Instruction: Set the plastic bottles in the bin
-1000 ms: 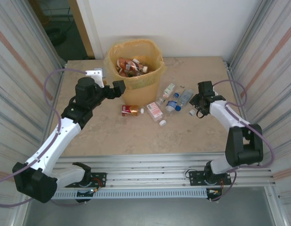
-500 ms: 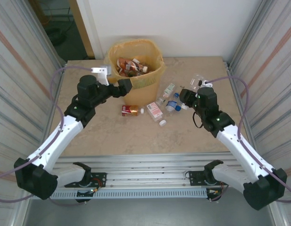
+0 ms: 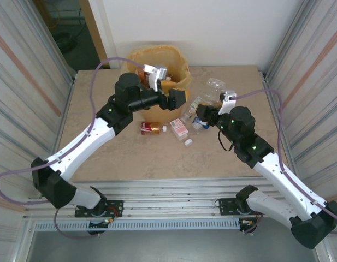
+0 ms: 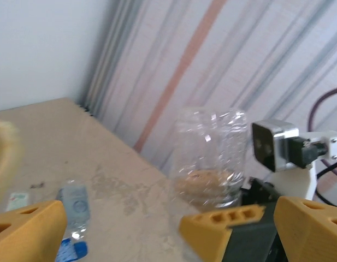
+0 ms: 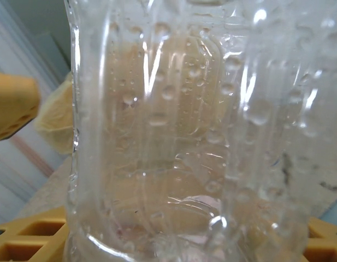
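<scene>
Clear plastic bottle (image 3: 214, 87), clamped in the partly closed right gripper (image 3: 205, 112), is held up just right of the bin (image 3: 157, 50), where the empty, wide-open left gripper (image 3: 177, 98) crowds the way, so the arms could collide.

Beige stone-patterned tabletop (image 3: 130, 158). White wall (image 3: 223, 27) behind far edge. Ribbed left panel (image 3: 21, 71) and ribbed right panel (image 3: 315, 60), both with faint orange stripes. Aluminium rails (image 3: 173, 191) along near edge. Dark doorway (image 3: 64, 27), wooden frame (image 3: 97, 33), far-left corner.
</scene>
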{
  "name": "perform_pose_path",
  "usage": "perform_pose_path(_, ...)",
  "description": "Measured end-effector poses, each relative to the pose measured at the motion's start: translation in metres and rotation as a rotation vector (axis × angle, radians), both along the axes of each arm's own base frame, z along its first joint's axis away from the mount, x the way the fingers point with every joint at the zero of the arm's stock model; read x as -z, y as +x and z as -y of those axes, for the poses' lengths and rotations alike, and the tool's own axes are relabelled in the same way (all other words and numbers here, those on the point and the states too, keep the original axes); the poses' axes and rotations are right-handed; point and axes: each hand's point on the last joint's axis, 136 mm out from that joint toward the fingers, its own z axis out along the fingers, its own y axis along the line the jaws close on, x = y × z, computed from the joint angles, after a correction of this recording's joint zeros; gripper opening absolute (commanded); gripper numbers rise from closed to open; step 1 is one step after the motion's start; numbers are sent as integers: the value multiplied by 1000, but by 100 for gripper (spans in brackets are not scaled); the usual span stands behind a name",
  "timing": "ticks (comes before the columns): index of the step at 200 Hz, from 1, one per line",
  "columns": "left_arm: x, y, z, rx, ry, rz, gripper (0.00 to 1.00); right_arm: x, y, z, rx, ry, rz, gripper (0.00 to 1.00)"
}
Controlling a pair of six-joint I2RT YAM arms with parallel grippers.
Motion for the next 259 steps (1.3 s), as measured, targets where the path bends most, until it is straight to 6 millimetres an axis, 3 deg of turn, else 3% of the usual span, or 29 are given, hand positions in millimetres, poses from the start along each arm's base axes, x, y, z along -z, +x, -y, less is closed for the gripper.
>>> perform_pose_path(47,4,0,26,87,32,2,98,2,-10,-34,-130,-64,23,48)
perform_pose_path(94,19,-9,41,160,64,-29,96,-11,-15,-48,-182,-71,66,49)
perform_pose_path(109,20,-10,42,172,67,-36,90,-13,-16,-51,-194,-76,78,49)
perform_pose_path(147,19,-12,46,194,64,-33,61,-12,-14,-64,-228,-97,76,52)
perform_pose_path(177,21,-9,45,186,66,-37,38,-10,-11,-63,-210,-106,75,67)
perform_pose_path(215,15,-1,41,167,59,-29,27,-10,-9,-60,-185,-126,76,100)
perform_pose_path(259,-20,44,5,28,18,29,26,-8,-5,-45,-108,-144,59,98)
